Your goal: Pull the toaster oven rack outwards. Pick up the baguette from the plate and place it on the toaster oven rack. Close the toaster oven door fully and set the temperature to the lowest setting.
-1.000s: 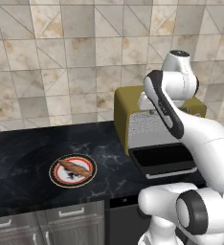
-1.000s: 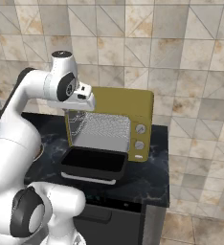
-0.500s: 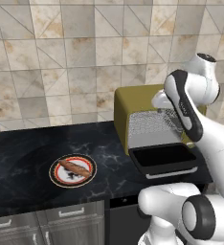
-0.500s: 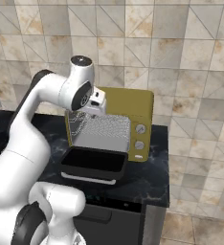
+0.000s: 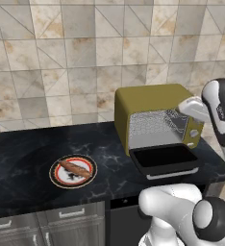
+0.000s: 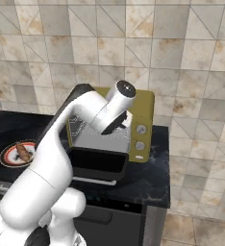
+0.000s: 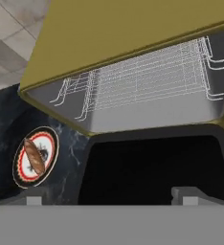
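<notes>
with its dark glass door [image 5: 165, 159] dropped flat toward the counter edge, the boxy olive-yellow toaster oven [image 5: 148, 97] stands open on the black marbled counter [image 5: 23, 153], backed by the beige tiled wall [image 5: 61, 53]. inside the grey metallic cavity sits the thin silvery wire rack [image 7: 147, 79], lying level at about mid height; from these angles i cannot tell whether it projects past the opening. nothing rests on the rack. two small round grey knobs [image 6: 141, 137] sit one above the other on the oven's right front panel.

round plate with black rim, orange-red ring and white centre [image 5: 73, 171] lies on the counter well to the left of the oven, apart from it. on it lies the small reddish-brown baguette [image 5: 76, 168], lengthwise across the middle, inside the rim.

two-finger gripper [image 7: 112, 194]: the hand view shows its light grey fingertips [image 7: 35, 195] spread wide apart, nothing between them, holding nothing. it hangs in front of the oven mouth, above the lowered door, looking into the cavity. in the right base view the white arm [image 6: 56, 144] crosses in front of the oven's left part and hides some of the cavity and door. grey cabinet fronts [image 5: 37, 226] sit below the counter.
</notes>
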Tool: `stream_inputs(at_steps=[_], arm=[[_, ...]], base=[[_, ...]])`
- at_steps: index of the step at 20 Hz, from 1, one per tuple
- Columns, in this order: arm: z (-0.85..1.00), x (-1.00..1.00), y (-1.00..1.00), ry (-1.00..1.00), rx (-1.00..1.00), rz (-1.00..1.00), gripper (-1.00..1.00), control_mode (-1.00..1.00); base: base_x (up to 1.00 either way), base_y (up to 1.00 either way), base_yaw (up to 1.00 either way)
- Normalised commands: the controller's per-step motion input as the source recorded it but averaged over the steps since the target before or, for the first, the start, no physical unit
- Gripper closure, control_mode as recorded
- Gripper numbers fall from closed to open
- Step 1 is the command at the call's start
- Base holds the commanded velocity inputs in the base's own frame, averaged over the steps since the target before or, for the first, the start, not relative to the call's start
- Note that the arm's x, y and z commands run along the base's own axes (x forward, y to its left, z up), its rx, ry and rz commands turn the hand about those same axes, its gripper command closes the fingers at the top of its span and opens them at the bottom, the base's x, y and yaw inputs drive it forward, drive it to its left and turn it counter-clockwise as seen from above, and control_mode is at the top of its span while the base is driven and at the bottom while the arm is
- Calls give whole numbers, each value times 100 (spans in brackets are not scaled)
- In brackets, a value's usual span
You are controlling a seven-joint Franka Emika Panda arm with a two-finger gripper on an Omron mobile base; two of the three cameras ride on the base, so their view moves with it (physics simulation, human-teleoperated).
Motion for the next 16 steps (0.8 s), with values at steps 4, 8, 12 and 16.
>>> stream_inputs(at_steps=[4,8,12,16], arm=[[-55,-9,-56,-6,24,0,-100,-100],[-45,0,-38,-4,22,-2,-100,-100],[-37,5,-16,-6,21,-5,-100,-100],[-37,23,0,-9,18,-11,-100,-100]], base=[[0,0,0],[0,0,0],[0,0,0],[0,0,0]])
